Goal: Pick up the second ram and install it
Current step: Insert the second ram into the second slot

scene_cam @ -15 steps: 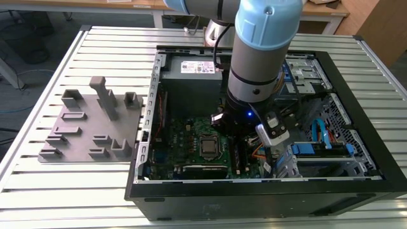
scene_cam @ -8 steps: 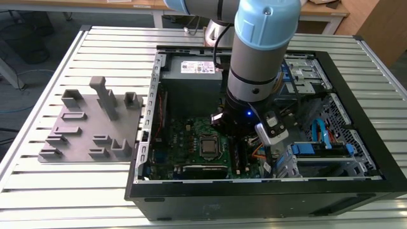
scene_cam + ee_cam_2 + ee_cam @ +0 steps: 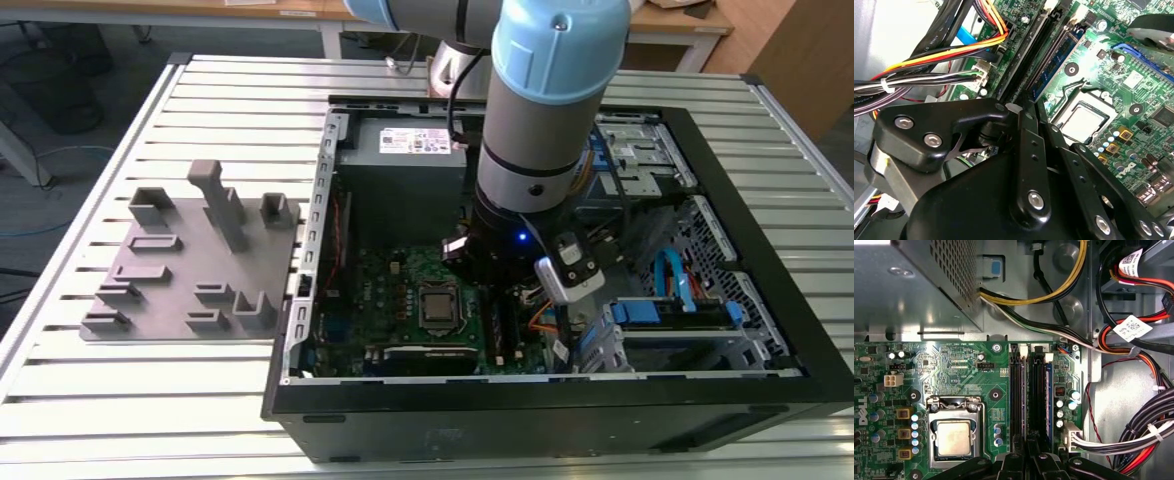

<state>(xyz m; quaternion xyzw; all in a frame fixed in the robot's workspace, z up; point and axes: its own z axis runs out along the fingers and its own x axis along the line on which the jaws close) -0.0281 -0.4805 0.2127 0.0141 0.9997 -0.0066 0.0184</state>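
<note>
The second ram (image 3: 1056, 62), a long dark blue stick, stands on edge in a slot near the edge of the green motherboard (image 3: 964, 365); in the first wrist view the ram (image 3: 1048, 395) runs beside black slots. My gripper (image 3: 1016, 107) hangs right over the near end of that slot row, its black fingers drawn together; what lies between them is hidden. The first wrist view puts the gripper (image 3: 1030, 460) over the slots' end. In the exterior view the gripper (image 3: 497, 290) reaches down into the open computer case (image 3: 534, 385).
A grey fixture block (image 3: 180, 265) lies on the slatted table at the exterior view's left. Bundled cables (image 3: 1134, 430) crowd the space beside the slots, and the processor socket (image 3: 954, 435) sits on the other side. The metal power supply (image 3: 904, 285) stands beyond the board.
</note>
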